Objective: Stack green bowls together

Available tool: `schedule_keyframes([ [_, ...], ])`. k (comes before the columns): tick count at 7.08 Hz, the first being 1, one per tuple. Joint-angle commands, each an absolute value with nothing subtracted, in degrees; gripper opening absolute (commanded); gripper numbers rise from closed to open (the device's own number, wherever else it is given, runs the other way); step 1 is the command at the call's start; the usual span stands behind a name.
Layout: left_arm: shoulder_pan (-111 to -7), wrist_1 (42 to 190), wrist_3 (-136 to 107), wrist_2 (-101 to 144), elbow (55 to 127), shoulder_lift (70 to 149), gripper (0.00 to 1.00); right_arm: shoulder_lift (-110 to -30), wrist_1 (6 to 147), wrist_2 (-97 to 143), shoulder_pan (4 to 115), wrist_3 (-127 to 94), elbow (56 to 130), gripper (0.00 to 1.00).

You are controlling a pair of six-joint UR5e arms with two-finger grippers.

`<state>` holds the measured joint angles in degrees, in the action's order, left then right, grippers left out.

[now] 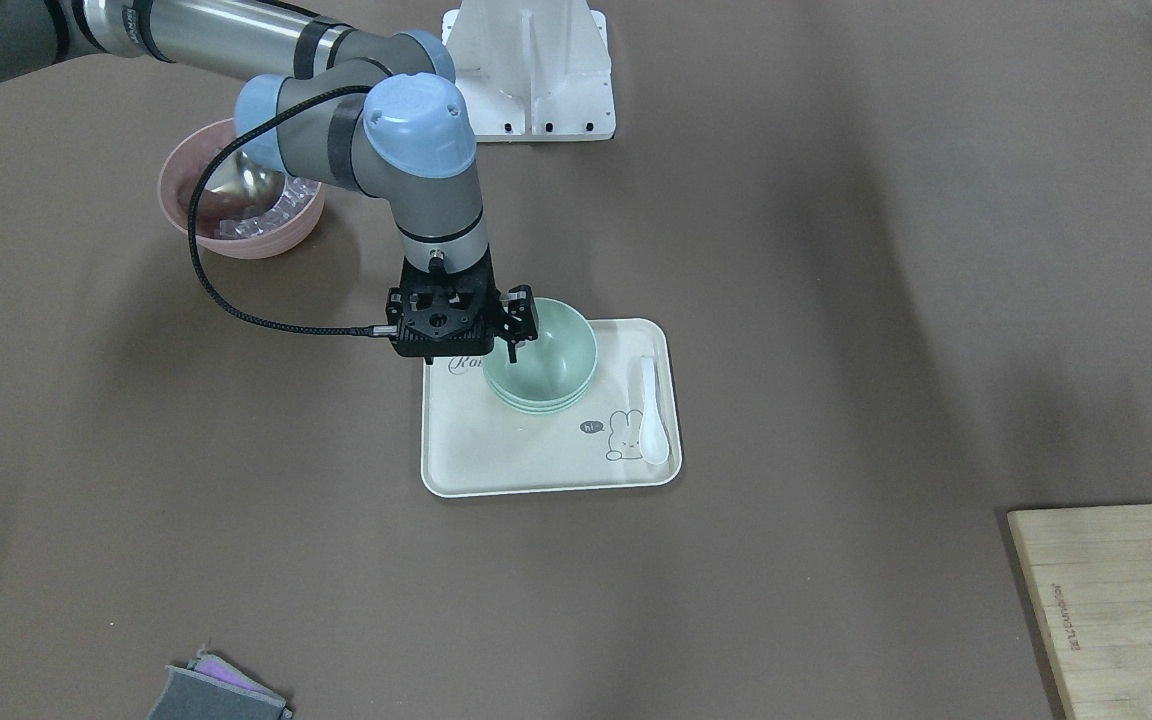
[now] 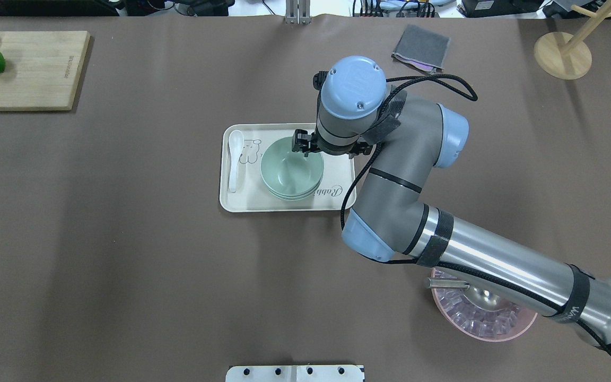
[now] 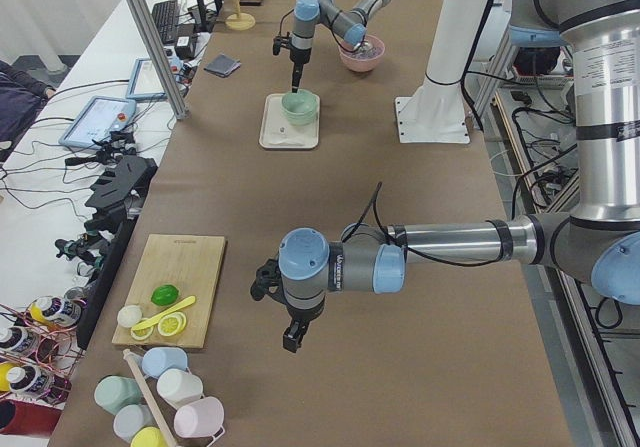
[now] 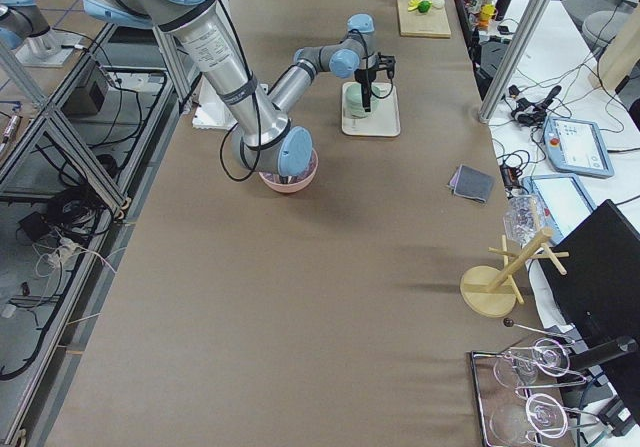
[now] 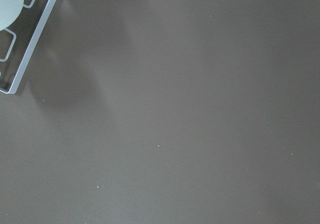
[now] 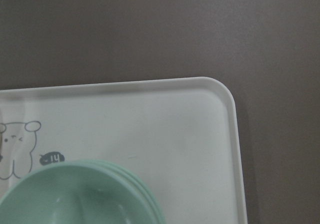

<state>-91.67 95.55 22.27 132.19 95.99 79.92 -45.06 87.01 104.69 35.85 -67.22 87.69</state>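
Three green bowls (image 1: 546, 360) sit nested in one stack on a cream tray (image 1: 496, 450); the stack also shows in the overhead view (image 2: 290, 172) and the right wrist view (image 6: 75, 199). My right gripper (image 1: 521, 330) points down at the stack's rim on the robot's side. One finger is inside the top bowl, and the jaws stand wide open. My left gripper (image 3: 291, 342) shows only in the exterior left view, far from the tray near a cutting board. I cannot tell whether it is open or shut.
A white spoon (image 1: 652, 415) lies on the tray beside the stack. A pink bowl (image 1: 246, 235) with a metal scoop sits under the right arm. A wooden cutting board (image 2: 24, 69) with fruit, a grey cloth (image 2: 421, 48) and a wooden stand (image 2: 563, 53) are at the table's edges.
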Motion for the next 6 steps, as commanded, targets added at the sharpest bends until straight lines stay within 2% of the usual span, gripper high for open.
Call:
schedule_keyframes([
  [1, -91.7, 95.5, 22.3, 132.2, 96.0, 79.2, 0.98, -47.8, 86.8, 108.3, 41.5, -61.3, 87.6, 1.00],
  [3, -91.7, 95.5, 22.5, 132.2, 95.3, 79.2, 0.98, -51.0, 86.9, 111.5, 46.9, -53.6, 88.2, 1.00],
  [6, -91.7, 95.5, 22.6, 132.4, 95.4, 79.2, 0.98, -63.6, 86.8, 120.5, 60.1, -31.8, 90.7, 1.00],
])
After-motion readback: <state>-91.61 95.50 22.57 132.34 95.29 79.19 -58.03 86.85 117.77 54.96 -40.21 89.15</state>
